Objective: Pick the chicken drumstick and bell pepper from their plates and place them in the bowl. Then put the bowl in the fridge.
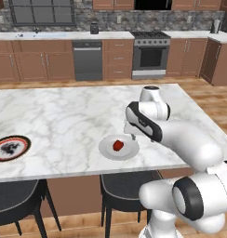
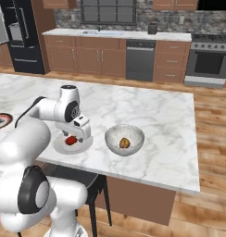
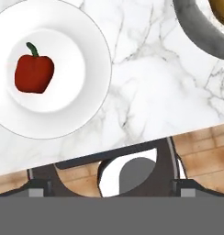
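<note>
The red bell pepper (image 3: 35, 73) lies on the plain grey-white plate (image 3: 88, 98) near the island's front edge. In the right base view the pepper (image 2: 71, 140) sits just under my gripper (image 2: 82, 135), which hovers over the plate's right side. My gripper (image 3: 111, 190) is open, its tips wide apart with nothing between them. The white bowl (image 2: 124, 139) stands to the right of that plate and holds the golden-brown drumstick (image 2: 124, 142). The black-and-red rimmed plate (image 1: 10, 148) lies far left with nothing on it. The black fridge (image 2: 22, 37) stands at the back left.
The marble island's front edge (image 3: 132, 137) runs just below the plate, with a dark stool (image 1: 127, 183) under it and another stool (image 1: 15, 197) further left. Brown cabinets, a dishwasher (image 1: 88, 59) and a stove (image 1: 150, 53) line the far wall.
</note>
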Tool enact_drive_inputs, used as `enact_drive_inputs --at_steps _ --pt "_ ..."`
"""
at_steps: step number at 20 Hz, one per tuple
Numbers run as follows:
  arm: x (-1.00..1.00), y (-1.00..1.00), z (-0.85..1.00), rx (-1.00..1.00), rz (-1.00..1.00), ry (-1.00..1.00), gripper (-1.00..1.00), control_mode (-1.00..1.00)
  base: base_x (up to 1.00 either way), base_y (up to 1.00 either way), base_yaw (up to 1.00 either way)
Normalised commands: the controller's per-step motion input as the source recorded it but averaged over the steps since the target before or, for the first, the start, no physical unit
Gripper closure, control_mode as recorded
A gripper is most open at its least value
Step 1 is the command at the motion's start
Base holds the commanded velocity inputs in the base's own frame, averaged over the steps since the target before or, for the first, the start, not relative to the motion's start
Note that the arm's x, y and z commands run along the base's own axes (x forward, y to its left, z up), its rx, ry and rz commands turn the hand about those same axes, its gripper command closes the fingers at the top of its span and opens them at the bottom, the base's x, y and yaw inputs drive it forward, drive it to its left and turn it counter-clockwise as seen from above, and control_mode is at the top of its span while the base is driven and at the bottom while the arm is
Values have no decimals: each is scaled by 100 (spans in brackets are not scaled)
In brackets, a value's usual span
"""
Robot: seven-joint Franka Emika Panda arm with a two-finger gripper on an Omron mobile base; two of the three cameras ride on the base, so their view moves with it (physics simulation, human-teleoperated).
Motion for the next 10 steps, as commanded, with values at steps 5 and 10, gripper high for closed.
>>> enact_drive_inputs --at_steps 5,10 --pt "18 75 -6 0 -3 0 -100 -100 0 0 0" --pt "34 46 -17 0 -6 0 -100 -100 0 0 0"
